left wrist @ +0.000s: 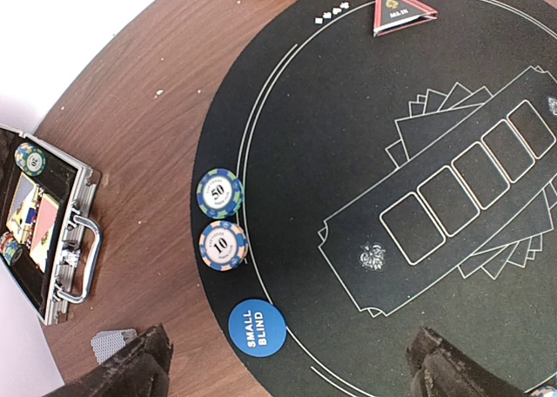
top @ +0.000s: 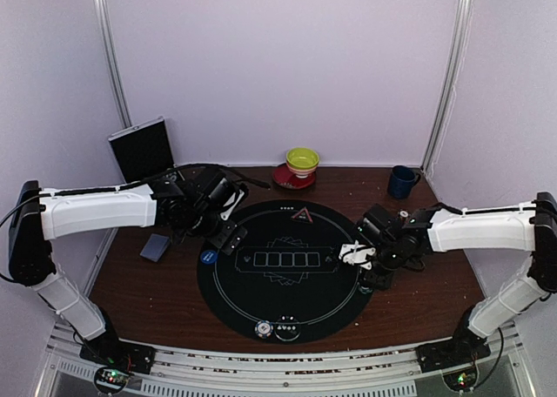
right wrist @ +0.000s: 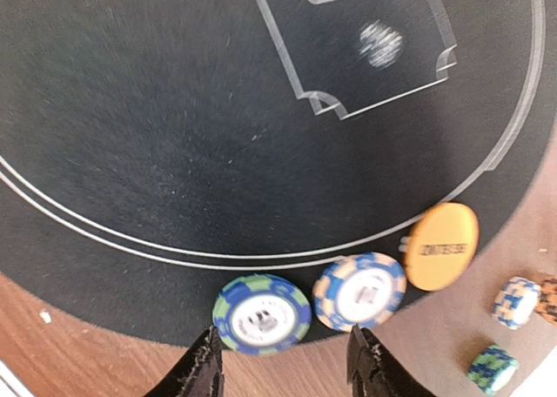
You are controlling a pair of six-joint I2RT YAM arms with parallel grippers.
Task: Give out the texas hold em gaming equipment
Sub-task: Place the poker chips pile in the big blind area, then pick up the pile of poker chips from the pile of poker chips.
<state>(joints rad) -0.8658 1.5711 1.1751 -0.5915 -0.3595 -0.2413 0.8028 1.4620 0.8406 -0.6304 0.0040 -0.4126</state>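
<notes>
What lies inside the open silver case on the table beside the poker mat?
The left wrist view shows a striped chip and what look like cards in the silver case. The picture's edge cuts off the rest.

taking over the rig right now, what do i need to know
Left claw: open, empty, over the mat's left side.
Right claw: open, nothing clamped, a green-blue chip lying just ahead of it.
Placed: 50 chip, 10 chip and small blind disc at the left rim; blue-peach chip and orange button at the right rim.
To do: loose chips on the table by the right rim; grey cards off the mat, undealt.
</notes>
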